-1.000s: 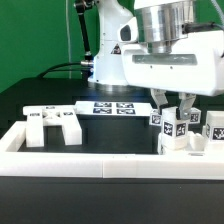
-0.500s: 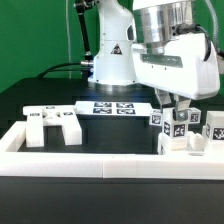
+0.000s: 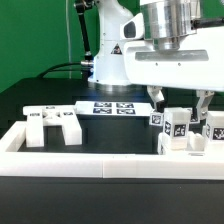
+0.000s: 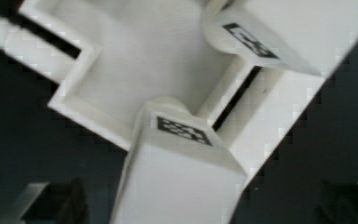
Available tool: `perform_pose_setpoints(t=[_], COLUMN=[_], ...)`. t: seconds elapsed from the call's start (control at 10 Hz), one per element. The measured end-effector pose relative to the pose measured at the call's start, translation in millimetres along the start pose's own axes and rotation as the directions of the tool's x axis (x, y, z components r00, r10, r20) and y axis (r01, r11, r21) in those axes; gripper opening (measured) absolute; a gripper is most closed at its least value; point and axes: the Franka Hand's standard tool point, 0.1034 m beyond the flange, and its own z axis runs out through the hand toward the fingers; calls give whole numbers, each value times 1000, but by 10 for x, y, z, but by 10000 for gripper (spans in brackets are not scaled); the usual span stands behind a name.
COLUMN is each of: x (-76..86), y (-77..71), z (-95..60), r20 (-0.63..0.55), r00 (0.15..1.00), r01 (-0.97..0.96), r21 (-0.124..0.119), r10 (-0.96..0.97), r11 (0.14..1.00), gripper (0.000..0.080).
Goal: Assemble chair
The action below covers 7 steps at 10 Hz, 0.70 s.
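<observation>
Loose white chair parts with black-and-white tags stand in a cluster (image 3: 178, 128) on the black table at the exterior view's right. My gripper (image 3: 178, 100) hangs just above them, open, its fingers (image 3: 152, 97) spread wide to either side. In the wrist view a white post (image 4: 190, 160) with a tag on its end runs between the two dark fingertips (image 4: 51, 200), with a dark gap on each side. Behind the post lies a broad white slab (image 4: 149, 70) with a slot. Another white chair piece (image 3: 52, 125) lies at the exterior view's left.
The marker board (image 3: 112, 108) lies flat at the back middle, in front of the arm's base. A long low white border rail (image 3: 90, 165) runs along the front and up the left side. More tagged parts (image 3: 214, 128) stand at the far right edge.
The jaws have gone from shut on a tagged part in the right-hand cluster to wide open. The hand has risen slightly. The parts stay where they were.
</observation>
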Motion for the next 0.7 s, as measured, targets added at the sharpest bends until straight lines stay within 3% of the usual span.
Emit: perform_pose_setpoints(t=[0.5,0.7], x=[6,14], y=[13,20], z=[10,12], r20=[0,-9], r00=[943,856], r01=[332,515], r21=[-5,-39], r10=[-332,-516], r11=[943,856], gripper=[649,649])
